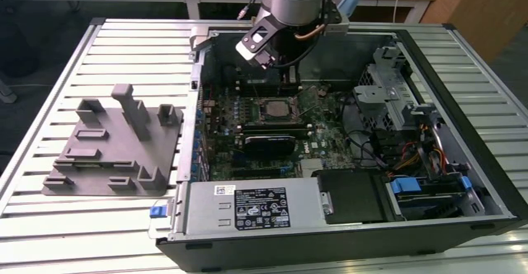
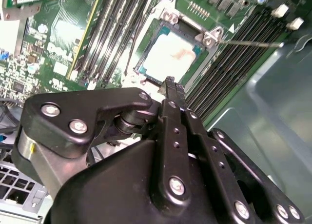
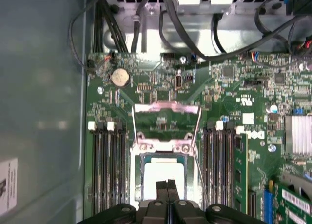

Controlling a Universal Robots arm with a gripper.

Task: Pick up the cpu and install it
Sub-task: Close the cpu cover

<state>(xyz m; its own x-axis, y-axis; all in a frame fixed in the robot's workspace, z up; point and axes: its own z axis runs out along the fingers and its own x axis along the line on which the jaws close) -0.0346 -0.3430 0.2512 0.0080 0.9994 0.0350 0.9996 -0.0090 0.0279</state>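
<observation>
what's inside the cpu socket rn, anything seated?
In the first wrist view the cpu lies inside the socket frame, silvery top up, load plate flipped open. The shut pincer covers part of the chip; contacts beneath are hidden.

At the exterior view's left, the fixture block (image 1: pixel 115 147) lies on the counter (image 1: pixel 49 224) beside the computer case (image 1: pixel 330 252). Inside the case, the cpu (image 2: pixel 168 58) sits in the socket (image 2: pixel 210 37).
</observation>
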